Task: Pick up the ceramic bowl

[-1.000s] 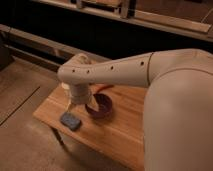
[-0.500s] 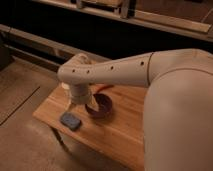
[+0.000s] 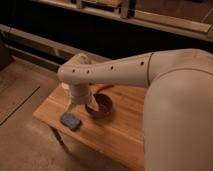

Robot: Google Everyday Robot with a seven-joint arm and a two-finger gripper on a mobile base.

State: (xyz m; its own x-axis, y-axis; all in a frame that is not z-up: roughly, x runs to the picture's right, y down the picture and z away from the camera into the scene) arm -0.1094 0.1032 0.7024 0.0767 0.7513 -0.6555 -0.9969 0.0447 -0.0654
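The ceramic bowl [image 3: 101,106] is small, round and dark purple-maroon. It sits on the wooden table [image 3: 125,130], near the middle of its left half. My white arm reaches in from the right, and its wrist points down at the bowl's left side. The gripper [image 3: 87,103] hangs below the wrist, well above the table, and the wrist hides most of it. Part of the bowl's left edge is hidden behind it.
A flat blue-grey block [image 3: 70,121] lies on the table, left of the bowl and near the front-left edge. The table's left corner and one leg [image 3: 57,137] stand over a concrete floor. Dark shelving and rails run along the back.
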